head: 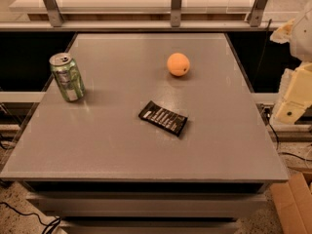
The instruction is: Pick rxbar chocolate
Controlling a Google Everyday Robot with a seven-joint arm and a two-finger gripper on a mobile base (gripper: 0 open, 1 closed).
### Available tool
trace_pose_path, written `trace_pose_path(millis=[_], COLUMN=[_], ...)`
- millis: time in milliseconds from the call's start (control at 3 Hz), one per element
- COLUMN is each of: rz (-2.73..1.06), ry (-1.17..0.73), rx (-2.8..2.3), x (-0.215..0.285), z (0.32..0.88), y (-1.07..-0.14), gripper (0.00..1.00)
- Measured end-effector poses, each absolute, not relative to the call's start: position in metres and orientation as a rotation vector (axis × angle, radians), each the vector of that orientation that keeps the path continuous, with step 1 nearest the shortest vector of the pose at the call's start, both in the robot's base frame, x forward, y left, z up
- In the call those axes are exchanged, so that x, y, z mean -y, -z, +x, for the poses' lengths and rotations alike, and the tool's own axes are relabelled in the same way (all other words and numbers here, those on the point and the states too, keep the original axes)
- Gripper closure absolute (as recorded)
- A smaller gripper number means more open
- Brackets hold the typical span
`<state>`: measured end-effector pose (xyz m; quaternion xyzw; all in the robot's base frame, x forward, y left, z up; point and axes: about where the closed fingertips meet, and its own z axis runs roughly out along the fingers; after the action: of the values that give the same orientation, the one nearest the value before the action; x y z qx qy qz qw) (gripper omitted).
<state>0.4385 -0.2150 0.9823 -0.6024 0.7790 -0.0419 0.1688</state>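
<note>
The rxbar chocolate (163,118) is a flat black wrapper with white lettering. It lies flat near the middle of the grey table (122,150), turned at a slant. My gripper (294,100) shows as cream-coloured parts at the right edge of the camera view. It is off the table's right side, well to the right of the bar and apart from it. It holds nothing that I can see.
A green drink can (67,77) stands upright at the table's left edge. An orange round fruit (178,64) sits behind the bar. A railing with metal posts (176,4) runs behind the table. A cardboard box (295,204) and cables lie on the floor at right.
</note>
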Motion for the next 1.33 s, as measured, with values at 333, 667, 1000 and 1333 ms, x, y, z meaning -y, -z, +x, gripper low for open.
trace_pose_path(millis=[333,667,1000,1333], rz=[-1.713,-1.686,-1.655,-1.632], ry=[0.119,0.117,0.071,0.0], rx=[-2.215,-2.22,-2.258,-2.298], x=[0.215,0.21,0.188,0.159], z=[0.438,0.443,0.459,0.477], y=[-0.982,-0.984,-0.977,-0.963], gripper=[0.0,0.0,0.0,0.0])
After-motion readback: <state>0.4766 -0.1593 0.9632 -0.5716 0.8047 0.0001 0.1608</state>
